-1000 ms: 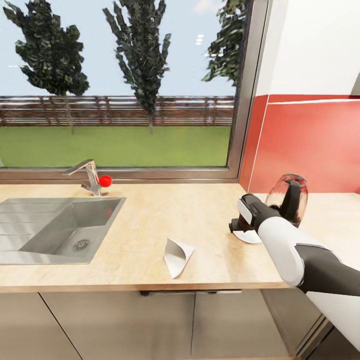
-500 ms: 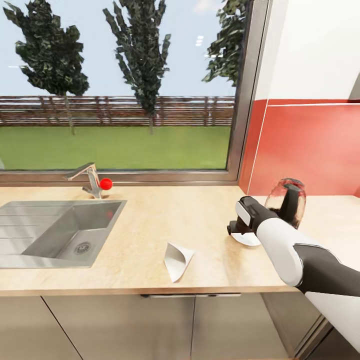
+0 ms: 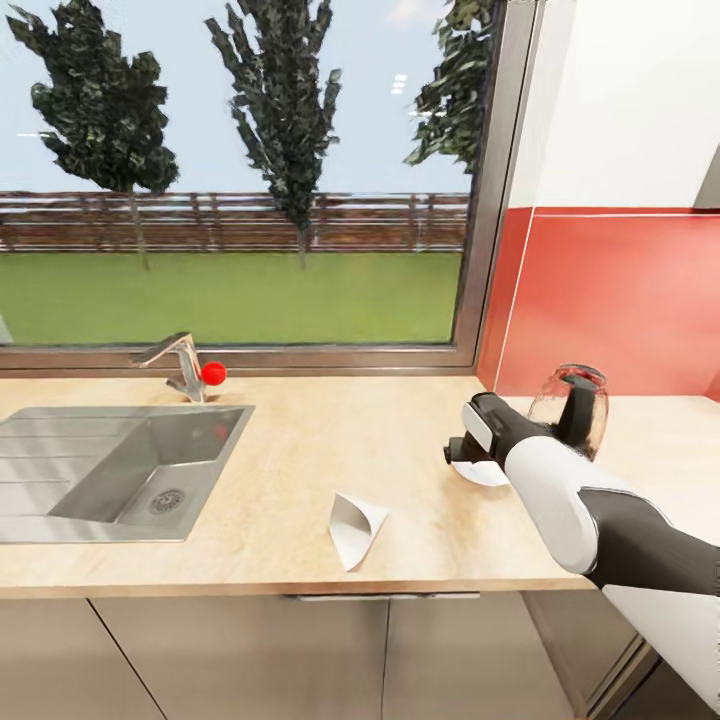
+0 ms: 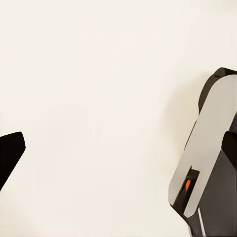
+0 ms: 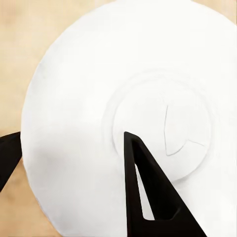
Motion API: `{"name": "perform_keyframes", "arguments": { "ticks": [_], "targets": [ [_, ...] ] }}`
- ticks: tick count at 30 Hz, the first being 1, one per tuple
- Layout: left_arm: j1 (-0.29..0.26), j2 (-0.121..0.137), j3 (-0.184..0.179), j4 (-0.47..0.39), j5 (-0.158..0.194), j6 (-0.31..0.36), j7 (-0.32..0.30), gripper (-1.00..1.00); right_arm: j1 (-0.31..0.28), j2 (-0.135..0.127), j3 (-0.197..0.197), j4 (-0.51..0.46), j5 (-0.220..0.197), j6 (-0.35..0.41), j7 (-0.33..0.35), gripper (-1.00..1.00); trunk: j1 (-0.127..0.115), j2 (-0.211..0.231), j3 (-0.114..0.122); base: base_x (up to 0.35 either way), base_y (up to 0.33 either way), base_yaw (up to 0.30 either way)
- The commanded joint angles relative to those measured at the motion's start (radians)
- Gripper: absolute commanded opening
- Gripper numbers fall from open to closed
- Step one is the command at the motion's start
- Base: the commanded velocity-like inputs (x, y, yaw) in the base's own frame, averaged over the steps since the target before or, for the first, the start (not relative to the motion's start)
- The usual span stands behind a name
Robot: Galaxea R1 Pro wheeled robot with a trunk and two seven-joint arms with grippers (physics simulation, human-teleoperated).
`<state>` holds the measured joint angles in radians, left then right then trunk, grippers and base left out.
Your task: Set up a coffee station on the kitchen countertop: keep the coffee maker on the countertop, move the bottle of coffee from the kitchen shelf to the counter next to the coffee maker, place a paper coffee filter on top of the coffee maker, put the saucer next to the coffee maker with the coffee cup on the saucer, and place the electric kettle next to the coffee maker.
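Note:
On the kitchen countertop point(image 3: 300, 450), my right gripper point(image 3: 458, 458) is shut on the white saucer point(image 3: 482, 473), just left of the electric kettle point(image 3: 572, 408). The kettle is a dark glass dome with a black handle. In the right wrist view the saucer point(image 5: 123, 98) lies under the gripper point(image 5: 71, 148): one finger crosses its middle and the other sits at its rim. The paper coffee filter point(image 3: 355, 528) lies on its side near the counter's front edge. My left gripper point(image 4: 118, 163) stands open against a pale surface. The coffee maker, bottle of coffee, kitchen shelf and coffee cup are out of view.
A steel sink point(image 3: 120, 465) with a faucet point(image 3: 185, 365) and red knob fills the counter's left part. A large window runs behind the counter, and a red backsplash point(image 3: 610, 300) stands behind the kettle. A grey and black robot part point(image 4: 207, 163) is beside the left gripper.
The head camera has risen slightly. My right gripper has moved a little to the left with the saucer, away from the kettle. The filter has stayed put.

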<state>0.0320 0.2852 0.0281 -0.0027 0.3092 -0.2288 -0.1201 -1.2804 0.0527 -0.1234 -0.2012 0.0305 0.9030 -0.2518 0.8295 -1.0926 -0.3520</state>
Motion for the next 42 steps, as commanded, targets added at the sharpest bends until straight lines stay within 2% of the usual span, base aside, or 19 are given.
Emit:
{"name": "perform_keyframes", "arguments": {
  "ticks": [1,3,5,10,22,35,42],
  "targets": [
    [0.000,0.000,0.003,0.000,0.007,-0.001,-0.007,1.00,-0.001,0.002,-0.006,-0.001,0.009,0.004,-0.005,-1.00,-0.004,0.007,0.002,0.000,0.000,0.000],
    [0.000,0.000,0.003,0.000,0.007,-0.001,-0.007,1.00,-0.001,0.002,-0.005,-0.001,0.009,0.005,-0.004,-1.00,-0.012,0.021,0.009,0.000,0.000,0.000],
    [0.000,0.001,0.003,0.000,0.007,0.000,-0.007,1.00,-0.001,0.017,-0.005,-0.001,0.009,0.004,-0.001,-1.00,-0.019,0.035,0.015,0.000,0.000,0.000],
    [0.000,0.001,0.003,0.000,0.008,0.003,-0.007,1.00,-0.001,0.025,-0.005,-0.001,0.009,0.002,0.000,-1.00,-0.038,0.070,0.030,0.000,0.000,0.000],
    [0.000,0.002,0.003,0.000,0.007,0.003,-0.007,1.00,-0.001,0.025,-0.007,-0.002,0.003,-0.038,0.003,-1.00,-0.084,0.154,0.068,0.000,0.000,0.000],
    [0.000,0.003,0.004,0.000,0.007,0.004,-0.006,1.00,-0.002,0.032,-0.006,-0.017,0.006,-0.046,0.005,-1.00,-0.134,0.245,0.109,0.000,0.000,0.000],
    [0.000,0.004,0.004,0.000,0.007,0.004,-0.007,1.00,-0.002,0.033,-0.006,-0.049,0.005,-0.064,0.005,-1.00,-0.161,0.294,0.130,0.000,0.000,0.006]
  ]
}}
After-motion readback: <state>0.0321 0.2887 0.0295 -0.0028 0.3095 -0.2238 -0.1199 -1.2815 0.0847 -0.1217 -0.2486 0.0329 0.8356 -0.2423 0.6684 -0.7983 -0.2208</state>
